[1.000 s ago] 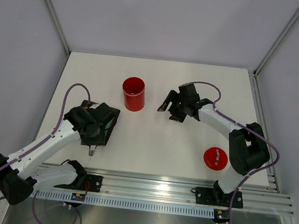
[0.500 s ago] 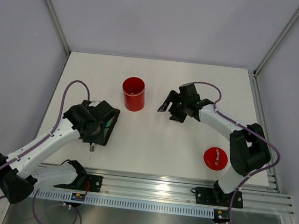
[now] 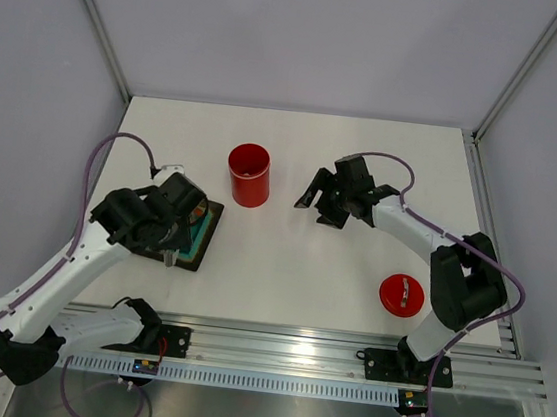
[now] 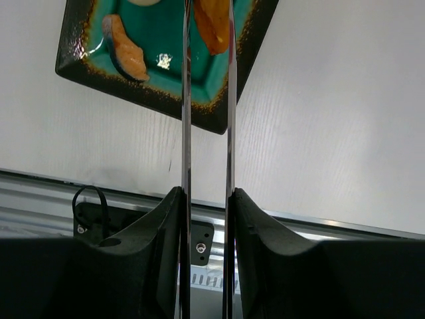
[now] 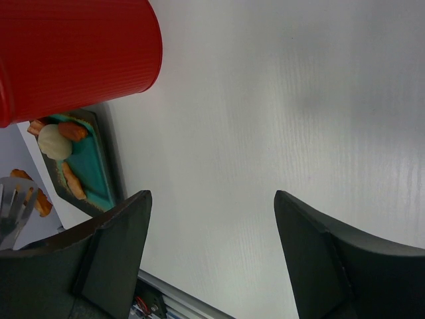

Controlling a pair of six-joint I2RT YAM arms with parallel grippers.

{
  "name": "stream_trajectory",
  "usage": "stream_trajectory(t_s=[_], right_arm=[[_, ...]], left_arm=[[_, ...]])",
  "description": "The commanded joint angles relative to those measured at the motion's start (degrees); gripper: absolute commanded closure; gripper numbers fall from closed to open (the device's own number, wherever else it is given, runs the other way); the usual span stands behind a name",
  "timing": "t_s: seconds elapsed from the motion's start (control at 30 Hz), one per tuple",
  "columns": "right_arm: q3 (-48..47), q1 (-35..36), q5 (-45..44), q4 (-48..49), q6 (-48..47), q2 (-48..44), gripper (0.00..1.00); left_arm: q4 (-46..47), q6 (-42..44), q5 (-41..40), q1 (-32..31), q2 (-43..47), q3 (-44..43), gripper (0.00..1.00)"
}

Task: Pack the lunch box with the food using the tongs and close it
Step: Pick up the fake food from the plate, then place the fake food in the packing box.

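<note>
The red lunch box (image 3: 249, 175) stands open at the table's middle; it fills the top left of the right wrist view (image 5: 73, 53). Its lid (image 3: 400, 295) lies near the front right. My left gripper (image 3: 173, 232) (image 4: 206, 193) is shut on the tongs (image 4: 186, 119), whose two strips run out over the black tray (image 4: 219, 109). An orange food piece (image 4: 211, 23) sits between the tong tips. Another orange piece (image 4: 126, 53) and a cream ball (image 5: 53, 143) lie on the teal mat. My right gripper (image 3: 324, 206) (image 5: 212, 196) hangs open and empty, right of the lunch box.
The black tray (image 3: 205, 238) lies at the front left, partly under my left arm. A metal rail (image 3: 292, 351) runs along the near table edge. Grey walls enclose the table on three sides.
My left arm has risen with the tongs, uncovering more of the tray, and its jaws have squeezed the tongs slightly narrower. The right arm has not moved.
</note>
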State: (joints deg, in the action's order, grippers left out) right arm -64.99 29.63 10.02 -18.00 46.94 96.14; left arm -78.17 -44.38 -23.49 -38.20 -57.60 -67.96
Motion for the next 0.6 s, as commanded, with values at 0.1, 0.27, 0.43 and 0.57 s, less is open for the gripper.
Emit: stream_trajectory(t_s=[0.1, 0.27, 0.43, 0.57], right_arm=[[-0.57, 0.52, -4.48, -2.82, -1.32, -6.66, 0.17], [-0.66, 0.52, -8.17, -5.55, -2.29, -10.0, 0.17], [-0.31, 0.34, -9.76, -6.52, -2.12, -11.85, 0.17], [0.57, 0.08, -9.76, -6.26, -1.68, -12.73, 0.16]], left_arm=[[3.9, 4.56, -2.27, -0.13, -3.47, -11.83, 1.0], [7.58, 9.04, -0.34, -0.13, -8.3, -21.14, 1.0], [13.38, 12.03, 1.51, -0.13, -13.39, -25.1, 1.0], [16.99, 13.97, 2.66, -0.13, -17.26, -27.04, 1.0]])
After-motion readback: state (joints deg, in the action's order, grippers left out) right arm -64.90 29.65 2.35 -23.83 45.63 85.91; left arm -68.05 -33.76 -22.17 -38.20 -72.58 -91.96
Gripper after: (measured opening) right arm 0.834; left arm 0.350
